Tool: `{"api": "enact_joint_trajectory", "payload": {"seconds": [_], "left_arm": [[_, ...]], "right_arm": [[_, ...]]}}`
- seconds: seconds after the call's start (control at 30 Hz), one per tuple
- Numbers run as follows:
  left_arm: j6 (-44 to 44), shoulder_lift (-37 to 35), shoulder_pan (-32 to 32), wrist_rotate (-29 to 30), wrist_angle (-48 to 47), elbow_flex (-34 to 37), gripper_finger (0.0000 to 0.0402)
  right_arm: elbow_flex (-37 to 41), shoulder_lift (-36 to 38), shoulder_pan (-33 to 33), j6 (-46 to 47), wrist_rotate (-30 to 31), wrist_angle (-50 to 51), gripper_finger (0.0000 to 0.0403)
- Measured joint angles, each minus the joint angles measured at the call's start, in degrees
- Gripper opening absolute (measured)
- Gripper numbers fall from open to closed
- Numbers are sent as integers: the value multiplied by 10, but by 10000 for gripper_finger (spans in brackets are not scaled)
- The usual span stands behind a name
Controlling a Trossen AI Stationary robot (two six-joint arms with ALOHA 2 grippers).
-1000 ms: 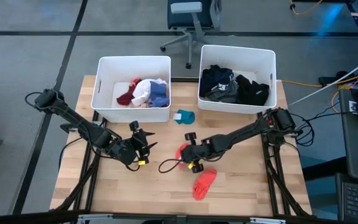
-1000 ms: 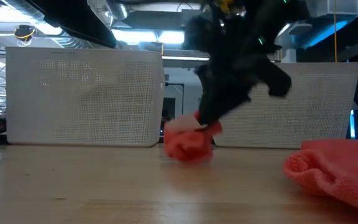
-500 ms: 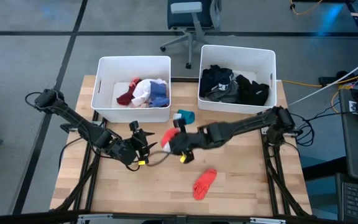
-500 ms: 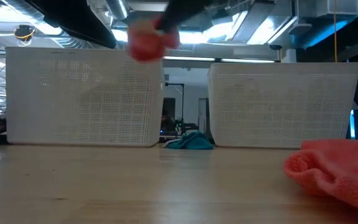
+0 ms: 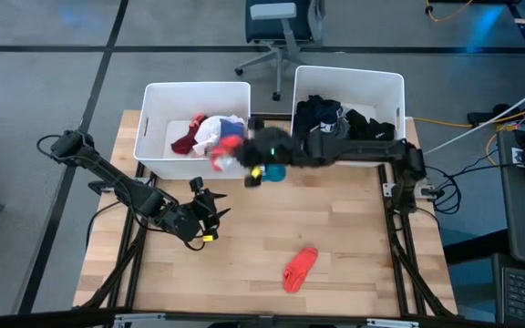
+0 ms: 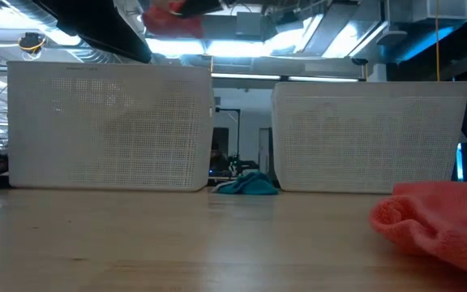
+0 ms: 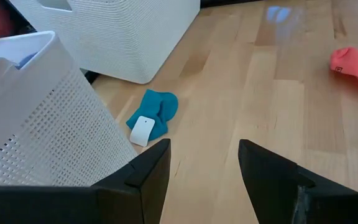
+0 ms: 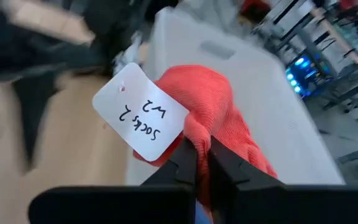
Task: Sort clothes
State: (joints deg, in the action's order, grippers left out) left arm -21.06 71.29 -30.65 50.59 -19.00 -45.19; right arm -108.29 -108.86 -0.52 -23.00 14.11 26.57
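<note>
My right gripper (image 5: 237,160) is shut on a red garment (image 8: 213,118) that carries a white tag (image 8: 143,112). It hangs in the air over the near right corner of the left white bin (image 5: 153,137); the low view shows the garment (image 6: 173,12) high above the table. My left gripper (image 5: 215,214) stands open over the table's left half, nothing between its fingers (image 7: 148,171). A teal garment (image 7: 155,111) lies flat on the table between the two bins. Another red garment (image 5: 300,269) lies on the table near its front edge. My right gripper pinches a bunched part of the red garment (image 8: 199,138) between its two fingers. The rest of the garment bulges out beyond the fingertips, and the tag sticks out to one side. The garment is lifted clear of the table and of the bin.
The left bin holds maroon, white, blue and red clothes (image 5: 212,135). The right white bin (image 5: 395,91) holds black and grey clothes (image 5: 344,126). Bare wood lies between my left gripper and the red garment near the front edge. An office chair (image 5: 276,27) stands beyond the table.
My right gripper, staying shut, has lifted the red garment off the middle of the table. It carried the garment up and toward the far edge, to the left bin's near right corner. The teal garment it hid in the low view shows again.
</note>
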Motion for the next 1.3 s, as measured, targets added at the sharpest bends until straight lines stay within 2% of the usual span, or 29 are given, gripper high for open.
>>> {"api": "enact_joint_trajectory", "payload": {"seconds": [0.33,0.7,0.8,1.1,1.3], "left_arm": [[3,0,0,0,0,0,180],[7,0,0,0,-5,0,180],[9,0,0,0,-5,0,180],[6,0,-1,0,-5,0,180],[7,0,-1,0,-5,0,180]], "right_arm": [[3,-44,-109,50,-69,-154,21],[4,-99,-142,54,-73,-191,28],[4,-100,-142,48,-73,-182,60],[4,-76,-141,67,-35,-132,218],[4,-20,-112,63,-31,-32,259]]}}
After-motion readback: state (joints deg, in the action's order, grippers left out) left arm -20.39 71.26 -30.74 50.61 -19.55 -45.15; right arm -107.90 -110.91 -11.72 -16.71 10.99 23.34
